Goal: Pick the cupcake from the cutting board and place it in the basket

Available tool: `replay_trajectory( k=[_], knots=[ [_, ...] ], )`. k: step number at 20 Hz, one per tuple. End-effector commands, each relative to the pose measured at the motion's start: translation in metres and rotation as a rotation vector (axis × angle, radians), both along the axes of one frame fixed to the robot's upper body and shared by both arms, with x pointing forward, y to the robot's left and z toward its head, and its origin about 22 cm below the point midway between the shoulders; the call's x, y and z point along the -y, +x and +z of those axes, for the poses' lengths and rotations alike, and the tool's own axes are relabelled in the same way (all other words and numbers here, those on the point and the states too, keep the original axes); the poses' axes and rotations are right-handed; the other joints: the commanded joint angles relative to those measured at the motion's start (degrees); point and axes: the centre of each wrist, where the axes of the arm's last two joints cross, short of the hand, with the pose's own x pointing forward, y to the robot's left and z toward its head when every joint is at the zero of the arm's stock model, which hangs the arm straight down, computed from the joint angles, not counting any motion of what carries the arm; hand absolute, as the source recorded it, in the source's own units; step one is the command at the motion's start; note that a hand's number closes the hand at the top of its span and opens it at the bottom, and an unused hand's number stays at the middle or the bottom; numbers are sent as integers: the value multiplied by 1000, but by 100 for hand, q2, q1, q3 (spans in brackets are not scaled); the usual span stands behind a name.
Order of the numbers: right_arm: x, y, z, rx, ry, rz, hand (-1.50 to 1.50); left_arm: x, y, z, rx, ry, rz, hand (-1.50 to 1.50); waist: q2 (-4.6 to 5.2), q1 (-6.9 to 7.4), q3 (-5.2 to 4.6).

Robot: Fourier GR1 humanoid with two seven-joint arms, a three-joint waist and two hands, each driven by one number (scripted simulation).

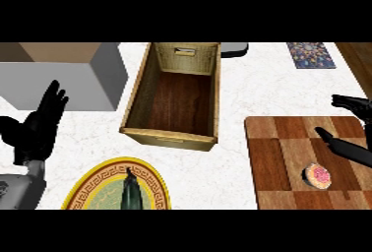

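— What surface is seen underneath everything?

— A white, faintly marbled stone counter top (pixel 240 93) is seen, evenly lit.

— What is placed on it at the far side?

— A large grey box with a tan top (pixel 69 74) is set at the far left. A dark patterned rectangular mat (pixel 310 55) is laid at the far right, beside a brown wooden strip (pixel 359 61).

I see basket (pixel 173 88): woven straw walls, rough; dark wood floor inside, bit shiny. Cutting board (pixel 291 162): wood strips, light and dark brown, smooth. Counter (pixel 240 98): white stone with faint grey marks, smooth. Grey box (pixel 65 83): plain, matt sides. Plate (pixel 102 189): yellow patterned rim, glossy. My hands, left (pixel 36 130) and right (pixel 352 145): black, matt.
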Motion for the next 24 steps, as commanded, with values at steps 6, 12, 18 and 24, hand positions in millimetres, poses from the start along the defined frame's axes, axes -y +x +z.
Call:
replay_trajectory(
  k=[6, 12, 18, 24],
  knots=[
    [35, -25, 87, -128, -351, -340, -150, -5, 3, 7, -24, 29, 36, 0, -33, -128, -30],
    [46, -37, 120, -559, -719, -99, -150, 13, 3, 9, -14, 10, 21, 0, -25, -127, -41],
    [35, -49, 163, -734, -748, 45, -150, 17, -2, 10, -27, 9, 6, 0, -24, -66, -16],
    [26, -60, 165, -746, -672, 40, -150, 22, -5, 18, -3, 28, -5, 0, -1, 32, -7]
  ],
)
